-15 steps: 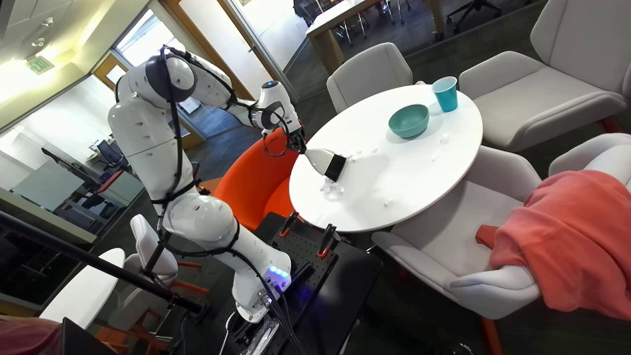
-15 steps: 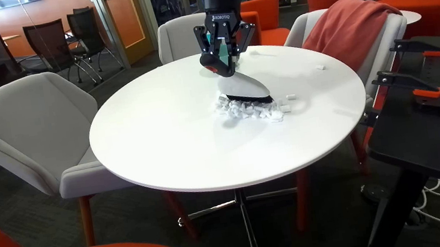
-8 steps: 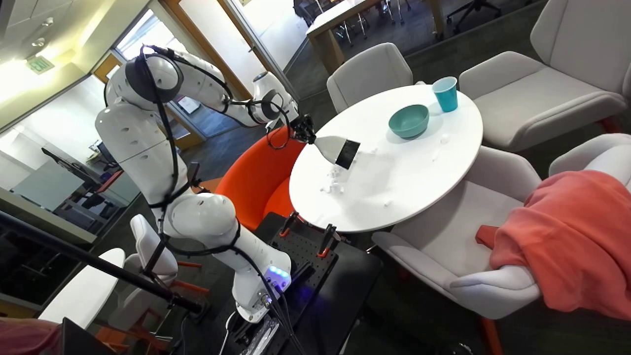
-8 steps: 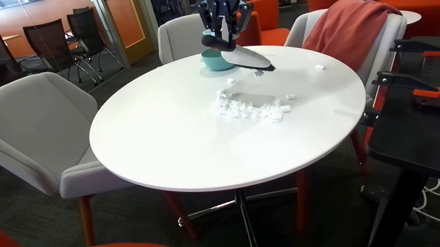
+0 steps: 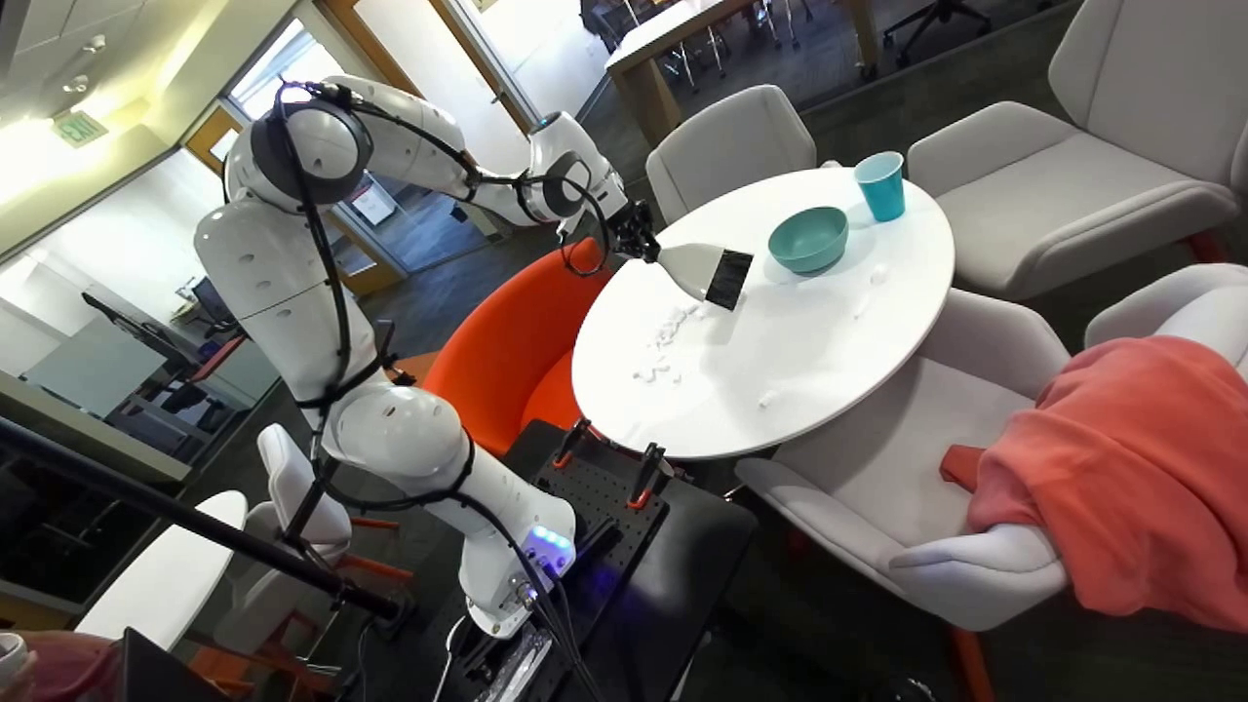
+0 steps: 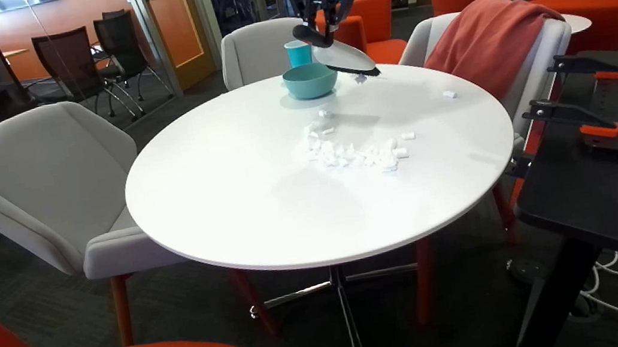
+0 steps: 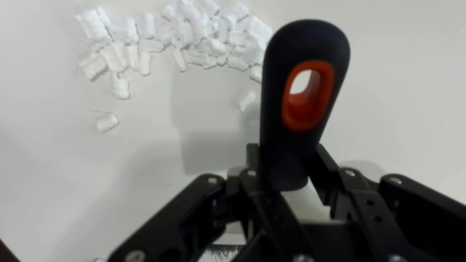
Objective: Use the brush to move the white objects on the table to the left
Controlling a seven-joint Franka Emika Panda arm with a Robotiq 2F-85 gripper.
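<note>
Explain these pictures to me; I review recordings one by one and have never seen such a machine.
The machine is a white, jointed robot arm ending in a black, two-fingered gripper. Both exterior views come from cameras standing apart from it; the wrist view comes from a camera on its wrist. The gripper is closed on the black handle of a white-bodied, black-bristled brush, apparently held above a round, glossy white table. On the table lie many small, white, cylindrical pieces, most gathered together; a round teal bowl and a tapered turquoise cup stand there too.
</note>
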